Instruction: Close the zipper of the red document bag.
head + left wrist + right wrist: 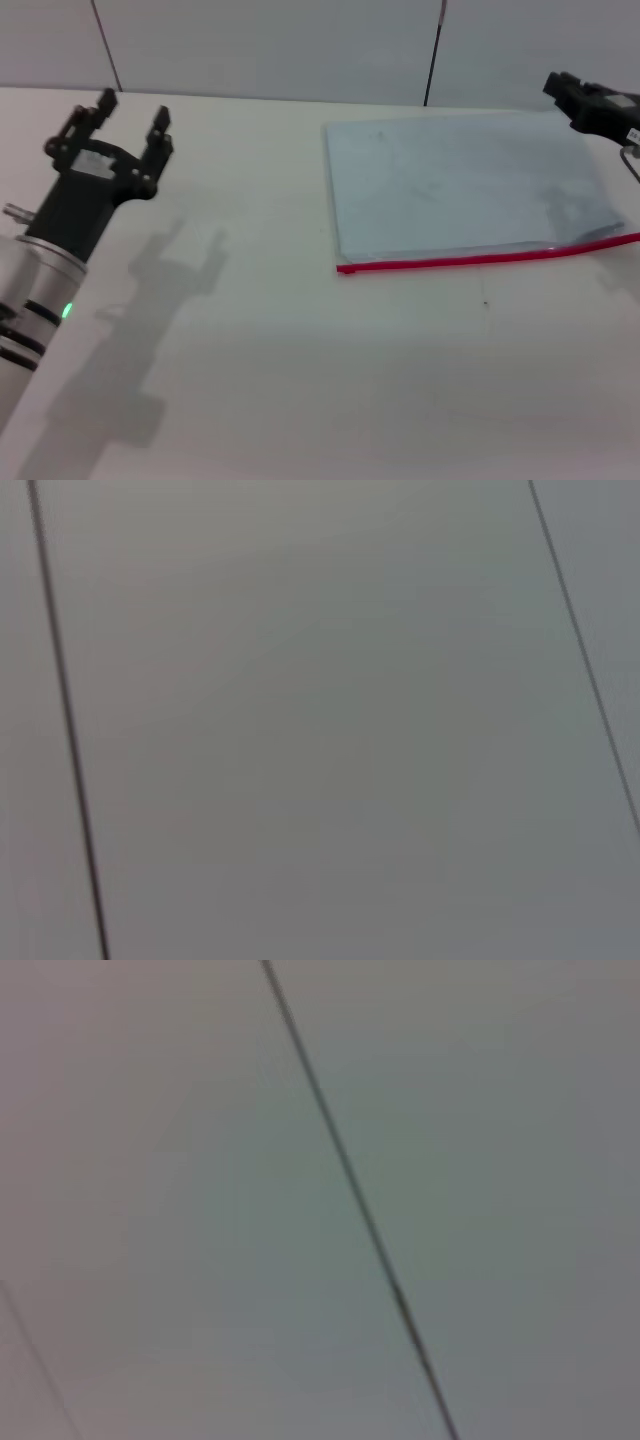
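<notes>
The red document bag [465, 185] lies flat at the table's [300, 350] far right, zipper [480, 260] along its near edge. No readable writing, contents unclear. Left gripper [130, 112] hovers far left, fingers spread; right gripper [590, 105] sits at the bag's far-right corner, can't tell its state.

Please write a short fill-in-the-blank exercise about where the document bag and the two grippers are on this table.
1. The zipper along the document bag is coloured ____.
2. The zipper edge is the bag's long side ____ to the robot.
3. The left gripper has its fingers ____.
4. The gripper closer to the bag is the ____ gripper.

Missing words: red; nearest; open; right
</notes>
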You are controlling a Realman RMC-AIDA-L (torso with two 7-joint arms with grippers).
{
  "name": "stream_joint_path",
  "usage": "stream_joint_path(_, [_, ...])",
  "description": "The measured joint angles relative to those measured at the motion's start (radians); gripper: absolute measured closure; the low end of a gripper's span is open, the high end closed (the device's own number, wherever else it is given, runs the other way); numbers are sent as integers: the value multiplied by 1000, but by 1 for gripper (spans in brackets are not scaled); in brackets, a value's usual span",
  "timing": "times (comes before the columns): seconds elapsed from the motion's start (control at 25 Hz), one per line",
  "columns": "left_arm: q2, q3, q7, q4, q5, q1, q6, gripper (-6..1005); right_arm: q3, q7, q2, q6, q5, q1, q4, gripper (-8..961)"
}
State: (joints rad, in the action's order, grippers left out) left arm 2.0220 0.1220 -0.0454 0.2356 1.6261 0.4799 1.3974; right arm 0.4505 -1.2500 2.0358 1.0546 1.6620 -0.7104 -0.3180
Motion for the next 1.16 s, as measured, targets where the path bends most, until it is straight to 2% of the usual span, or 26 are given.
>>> stream_joint_path(0.4, [-1, 1, 233, -92, -13, -16, 45, 409, 0, 396, 1, 236, -177, 21, 170, 810])
stream_joint_path(0.64, [-3, -3, 280, -105, -13, -13, 45, 411, -1, 576, 2, 347, -224, 26, 264, 807])
stream_joint_path(1.16, [1, -7, 279, -105, -6, -9, 45, 411, -1, 609, -2, 412, -229, 28, 286, 799])
